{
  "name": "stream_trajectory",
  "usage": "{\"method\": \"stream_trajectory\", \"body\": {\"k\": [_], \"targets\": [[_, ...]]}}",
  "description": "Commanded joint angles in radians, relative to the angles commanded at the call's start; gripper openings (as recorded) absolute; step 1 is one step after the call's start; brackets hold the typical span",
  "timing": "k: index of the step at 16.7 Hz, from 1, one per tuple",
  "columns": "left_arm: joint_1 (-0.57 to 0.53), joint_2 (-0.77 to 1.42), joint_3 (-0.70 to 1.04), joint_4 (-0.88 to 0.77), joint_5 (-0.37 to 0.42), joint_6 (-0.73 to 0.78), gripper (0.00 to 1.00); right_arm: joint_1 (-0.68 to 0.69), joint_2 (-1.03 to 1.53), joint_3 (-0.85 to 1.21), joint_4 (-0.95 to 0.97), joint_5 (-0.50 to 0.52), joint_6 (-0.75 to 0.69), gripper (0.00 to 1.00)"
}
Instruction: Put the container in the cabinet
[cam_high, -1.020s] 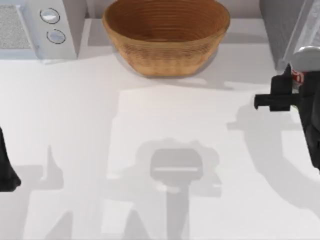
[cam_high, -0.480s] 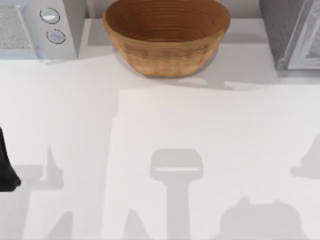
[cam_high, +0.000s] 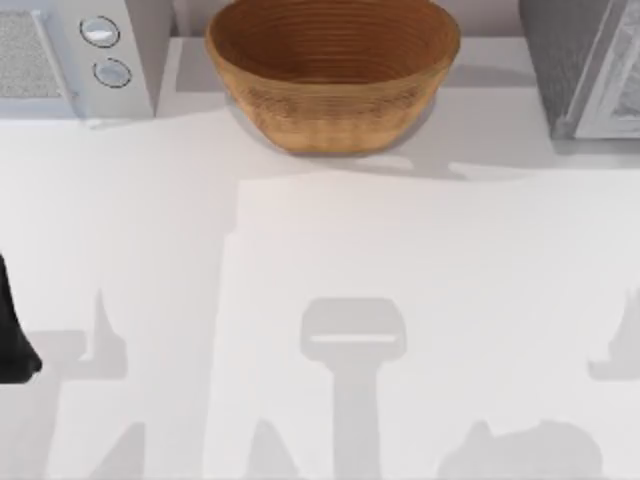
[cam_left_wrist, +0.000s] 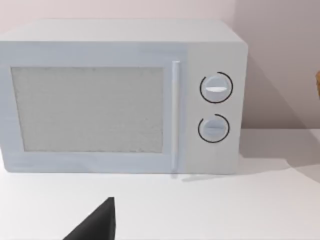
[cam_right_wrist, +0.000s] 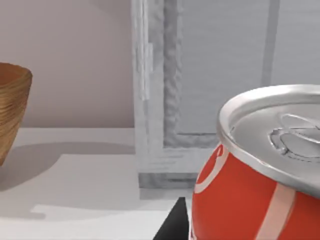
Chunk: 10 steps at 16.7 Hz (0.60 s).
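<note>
My right wrist view has the can (cam_right_wrist: 260, 180) close up, tilted, silver top showing, with the cabinet (cam_right_wrist: 200, 85) straight behind it at the tabletop's far right corner. I can't tell the right claw's grip. My left arm (cam_high: 12, 340) sits parked at the left edge.

A white table (cam_high: 420, 260) carries soft grey shadows across its near half. At the back left stands a pale grey microwave (cam_left_wrist: 120, 95) with two round dials. A brown woven basket bowl (cam_high: 332, 70) sits at the back centre, against a plain pinkish wall (cam_right_wrist: 75, 55). A grey panelled cabinet (cam_high: 580, 65) stands at the back right.
</note>
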Motion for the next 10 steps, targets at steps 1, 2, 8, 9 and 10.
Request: {"method": "stream_trajectory", "body": {"k": [1,2,8,9,10], "targets": [[0.000,0.000,0.000,0.000,0.000,0.000,1.00,0.000,0.000,0.000,0.000,0.000,0.000,0.00],[0.000,0.000,0.000,0.000,0.000,0.000,1.00,0.000,0.000,0.000,0.000,0.000,0.000,0.00],[0.000,0.000,0.000,0.000,0.000,0.000,1.00,0.013,0.064,0.067,-0.019,0.008,0.003,0.00],[0.000,0.000,0.000,0.000,0.000,0.000,1.00,0.019,0.103,0.109,-0.031,0.014,0.003,0.00],[0.000,0.000,0.000,0.000,0.000,0.000,1.00,0.025,0.149,0.163,-0.046,0.021,0.004,0.00]]}}
